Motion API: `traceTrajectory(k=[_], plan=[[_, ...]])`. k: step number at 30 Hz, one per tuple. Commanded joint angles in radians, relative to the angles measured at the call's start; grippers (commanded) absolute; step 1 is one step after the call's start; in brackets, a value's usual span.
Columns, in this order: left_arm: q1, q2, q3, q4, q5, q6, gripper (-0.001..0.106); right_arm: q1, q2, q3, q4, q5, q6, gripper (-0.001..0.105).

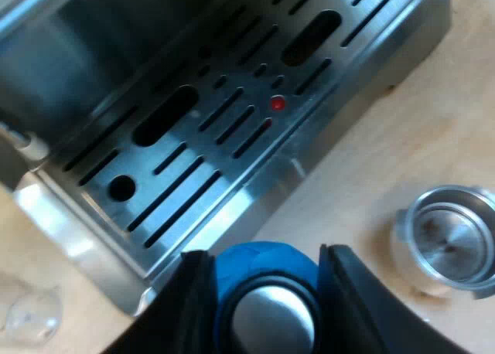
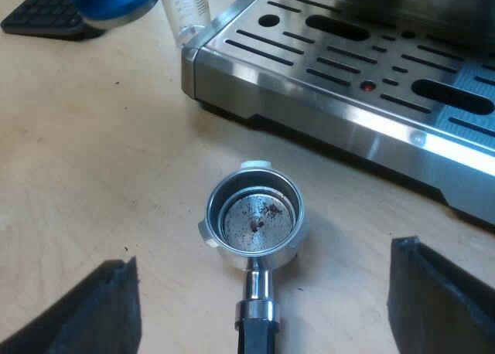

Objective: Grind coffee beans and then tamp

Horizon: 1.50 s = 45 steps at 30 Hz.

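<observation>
- Holder (image 2: 254, 219): loose on the table, near the machine (image 2: 348, 83) front. Basket holds mere specks, so grinding looks not yet done.
- Right gripper (image 2: 259, 308): fingers spread wide, handle between them. Advice: close squarely on the dark handle and keep the basket level.
- Left gripper (image 1: 269, 315): pinching the blue tamper (image 1: 259, 260), by the tray's edge. Best parked well apart from the holder until the basket is filled.

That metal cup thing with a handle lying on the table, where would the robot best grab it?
By the dark handle, from above: it is slim and lies flat, pointing between the right gripper's open fingers, while the metal holder's round basket is wide.
</observation>
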Motion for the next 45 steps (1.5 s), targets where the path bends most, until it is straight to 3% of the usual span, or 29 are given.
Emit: traceTrajectory(k=[1, 7, 12, 24, 45], plan=[[0.016, -0.008, 0.005, -0.006, 0.003, -0.009, 0.000, -0.003, -0.003, 0.000, -0.009, -0.009, -0.018, 0.068], [0.088, -0.008, 0.117, -0.055, 0.040, -0.009, 0.000, -0.003, -0.003, 0.000, -0.009, -0.009, -0.018, 0.068], [0.089, -0.008, 0.195, -0.111, 0.070, -0.009, 0.000, -0.003, -0.003, 0.000, -0.009, -0.009, -0.018, 0.068], [0.089, -0.011, 0.352, -0.292, 0.062, -0.009, 0.000, -0.003, -0.003, 0.000, -0.009, -0.009, -0.018, 0.068], [0.089, 0.162, 0.375, -0.411, 0.062, -0.009, 0.000, -0.003, -0.003, 0.000, -0.007, -0.009, -0.018, 0.068]])
